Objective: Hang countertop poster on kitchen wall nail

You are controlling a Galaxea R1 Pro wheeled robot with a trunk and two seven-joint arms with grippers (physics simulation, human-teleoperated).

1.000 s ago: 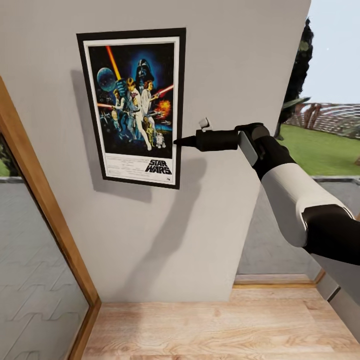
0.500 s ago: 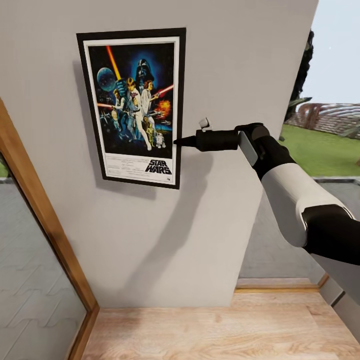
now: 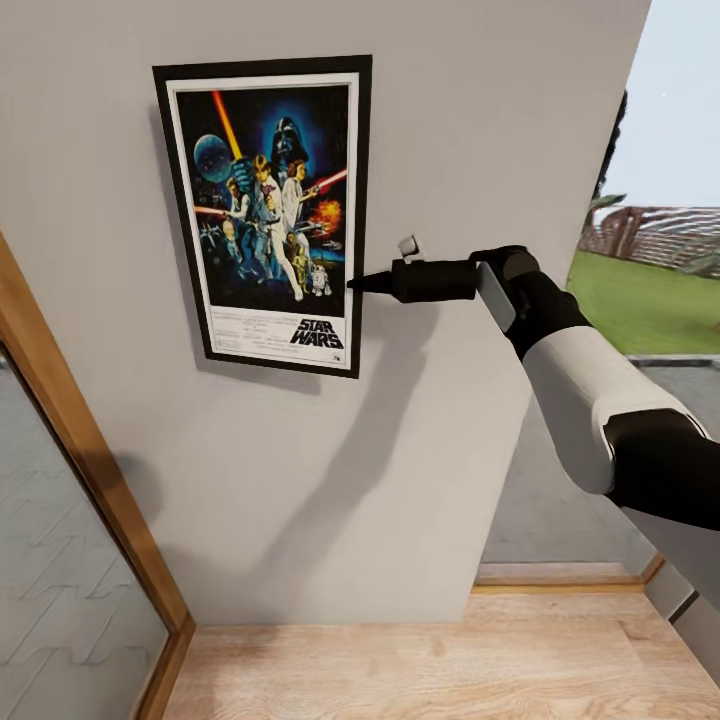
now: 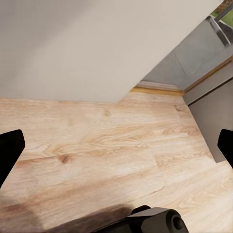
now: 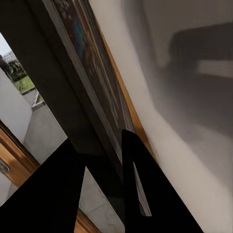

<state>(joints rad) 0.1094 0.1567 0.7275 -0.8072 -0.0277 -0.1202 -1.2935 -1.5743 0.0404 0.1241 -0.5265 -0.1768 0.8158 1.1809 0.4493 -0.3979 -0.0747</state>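
Poster: upright against the grey wall, above the wooden floor.
My right fingers: pinched on the poster's right edge.
My left fingers: spread wide, holding nothing.

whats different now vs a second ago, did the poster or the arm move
Neither moved in the picture: the poster sits at the same spot and the right pincer stays clamped on its right edge. What shifted is the background: the wall's right edge slid rightward, the wooden frame at lower left dropped lower, and the floor strip narrowed. That suggests the robot moved closer to the wall with the poster held along.
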